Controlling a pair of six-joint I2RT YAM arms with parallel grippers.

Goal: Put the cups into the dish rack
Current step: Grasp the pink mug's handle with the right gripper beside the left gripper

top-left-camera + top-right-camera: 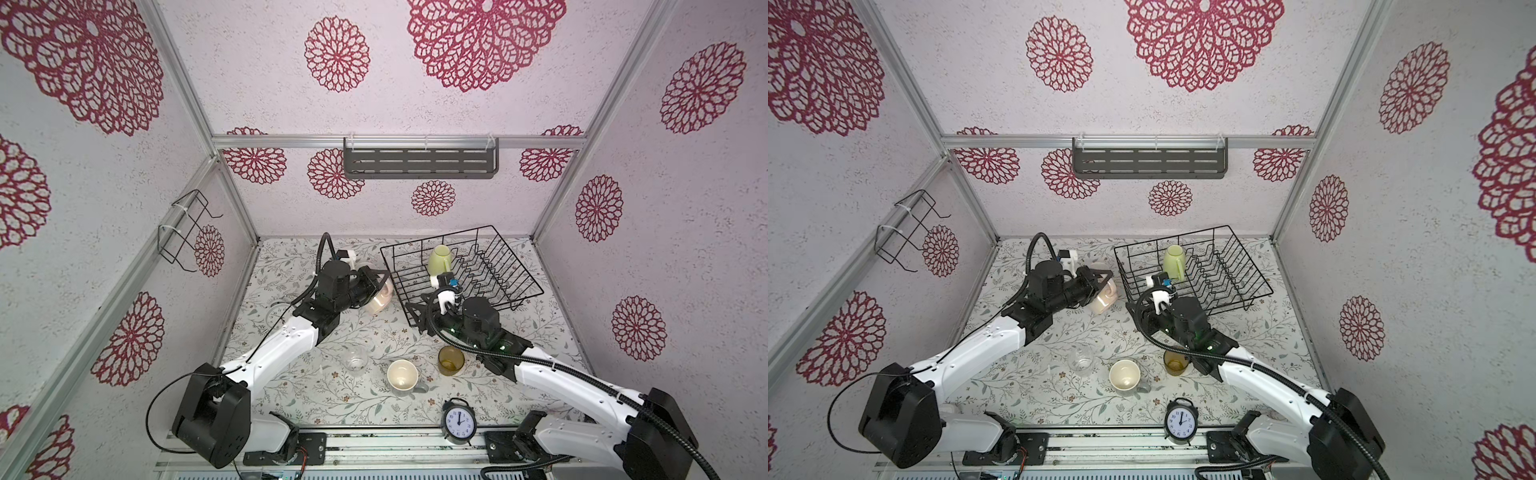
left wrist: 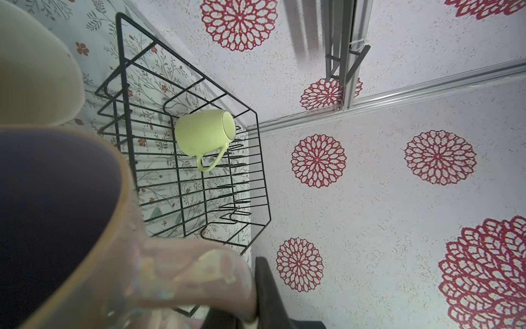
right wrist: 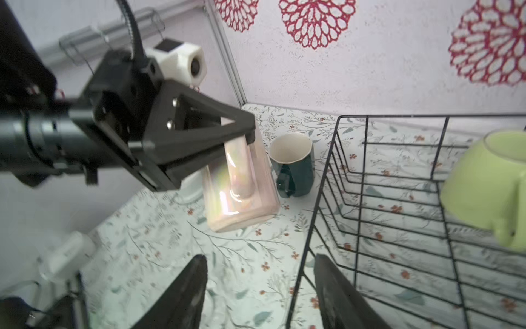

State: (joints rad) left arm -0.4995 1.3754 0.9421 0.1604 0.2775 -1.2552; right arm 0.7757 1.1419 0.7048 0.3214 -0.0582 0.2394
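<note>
Right now my left hand (image 3: 226, 149) is pressed together on the handle of the tall pale pink mug (image 3: 242, 196), which hangs tilted just left of the dish rack (image 1: 494, 274) and looks clear of the bench (image 1: 332, 399). Just beyond it, the dark teal mug (image 3: 293, 171) stands upright on the bench, between the pink mug and the rack's left wall.

My right hand (image 3: 262, 290) is spread and holds nothing. It sits at the rack's near left corner, and in the right wrist view the corner wire runs up between its two fingers (image 3: 193, 284).

Inside the rack, the yellow-green mug (image 1: 440, 259) stands upside down in the far left part, beside the zigzag dividers, with its handle toward the near side.

Three cups wait on the near part of the bench in a loose row: the small clear glass (image 1: 356, 360) on the left, the grey mug with cream inside (image 1: 403, 374) in the middle, and the amber glass tumbler (image 1: 451, 360) on the right, close under my right arm. All three stand with their mouths up. The round black alarm clock (image 1: 458, 419) stands at the near edge, just nearer than the grey mug and the tumbler.
</note>
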